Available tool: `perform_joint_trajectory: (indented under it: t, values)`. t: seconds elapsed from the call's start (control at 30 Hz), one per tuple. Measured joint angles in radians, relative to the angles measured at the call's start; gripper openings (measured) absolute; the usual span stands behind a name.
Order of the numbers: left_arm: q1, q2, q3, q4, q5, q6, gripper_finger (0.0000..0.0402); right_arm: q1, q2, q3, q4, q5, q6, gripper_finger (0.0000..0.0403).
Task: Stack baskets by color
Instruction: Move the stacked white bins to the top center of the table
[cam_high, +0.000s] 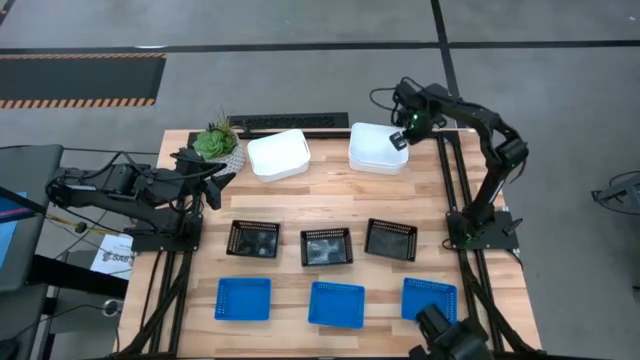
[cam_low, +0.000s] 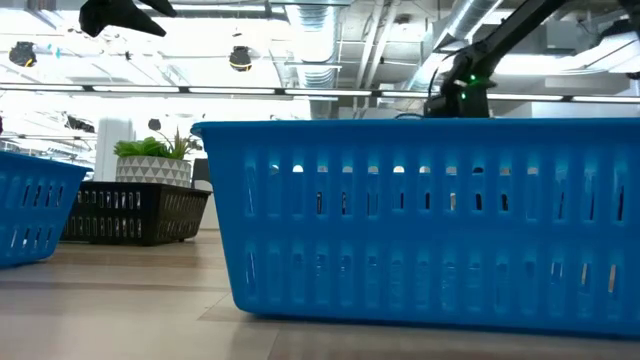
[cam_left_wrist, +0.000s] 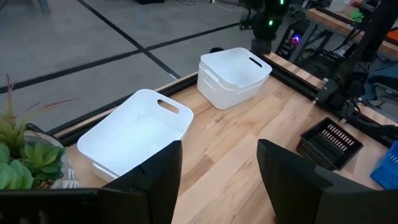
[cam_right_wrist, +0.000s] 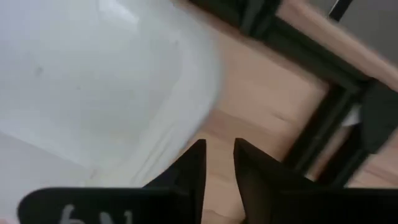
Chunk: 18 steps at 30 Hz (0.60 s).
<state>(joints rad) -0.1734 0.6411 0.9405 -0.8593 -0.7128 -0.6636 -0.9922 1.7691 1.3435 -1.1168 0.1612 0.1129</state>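
Observation:
Three blue baskets (cam_high: 336, 304) lie in a row near the front edge, and three black mesh baskets (cam_high: 327, 246) in a row behind them. At the far side one white basket (cam_high: 278, 155) sits alone. To its right a white basket is nested in another (cam_high: 378, 147). My right gripper (cam_high: 400, 138) points down at that pair's right rim; in its wrist view the fingers (cam_right_wrist: 219, 165) stand a narrow gap apart beside the white wall (cam_right_wrist: 93, 81), over bare wood. My left gripper (cam_left_wrist: 217, 180) hangs open at the left, facing the single white basket (cam_left_wrist: 134, 134).
A green potted plant (cam_high: 215, 143) stands at the far left corner beside my left gripper. A black bar (cam_high: 290, 122) runs along the far edge. Black frame rails (cam_high: 447, 180) border the right side. Bare wood lies between the white and black rows.

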Motion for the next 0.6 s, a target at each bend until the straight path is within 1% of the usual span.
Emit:
perform_joint_trajectory:
  t: [0.1,0.17,0.27,0.4,0.6]
  values:
    - [0.000,0.000,0.000,0.000,0.000,0.000,0.0197,0.017,-0.001,-0.060,0.079,-0.003,0.011,0.0098]
    - [0.000,0.000,0.000,0.000,0.000,0.000,0.0197,0.027,0.020,-0.074,0.126,-0.023,0.011,0.0097]
    - [0.000,0.000,0.000,-0.001,0.000,0.000,0.0197,0.049,0.048,-0.074,0.189,-0.079,0.011,0.0097]
    - [0.000,0.000,0.000,-0.001,-0.001,0.001,0.0197,0.086,0.063,-0.073,0.292,-0.087,0.000,0.0097]
    - [0.000,0.000,0.000,-0.004,-0.001,0.001,0.0197,0.121,0.063,-0.032,0.375,-0.086,-0.060,0.0097]
